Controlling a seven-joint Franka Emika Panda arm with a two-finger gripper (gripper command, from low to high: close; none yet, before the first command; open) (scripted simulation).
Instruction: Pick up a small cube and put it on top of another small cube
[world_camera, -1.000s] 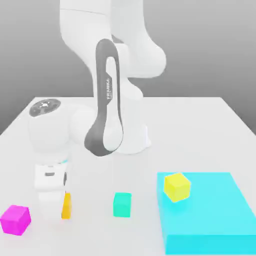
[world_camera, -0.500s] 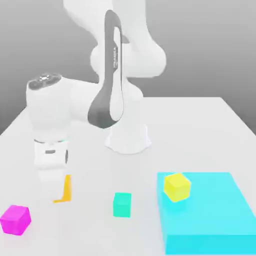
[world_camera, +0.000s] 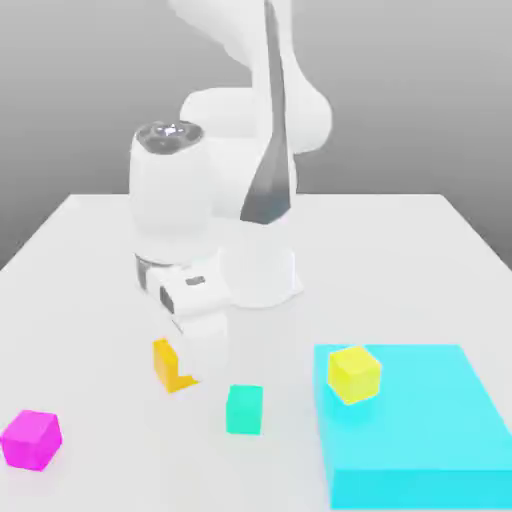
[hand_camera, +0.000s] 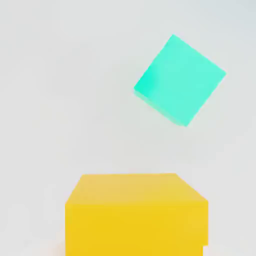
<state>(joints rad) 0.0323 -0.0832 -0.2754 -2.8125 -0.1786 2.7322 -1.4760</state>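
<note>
Gripper: my gripper (world_camera: 203, 362) grips the orange cube (world_camera: 172, 366) above the counter (world_camera: 290, 480).
Teal cube (world_camera: 244, 410): on the counter, toward four o'clock from the orange cube in the exterior view.
Carry: I should stay high, rotate until edges match, center, then lower gently before release.
</note>
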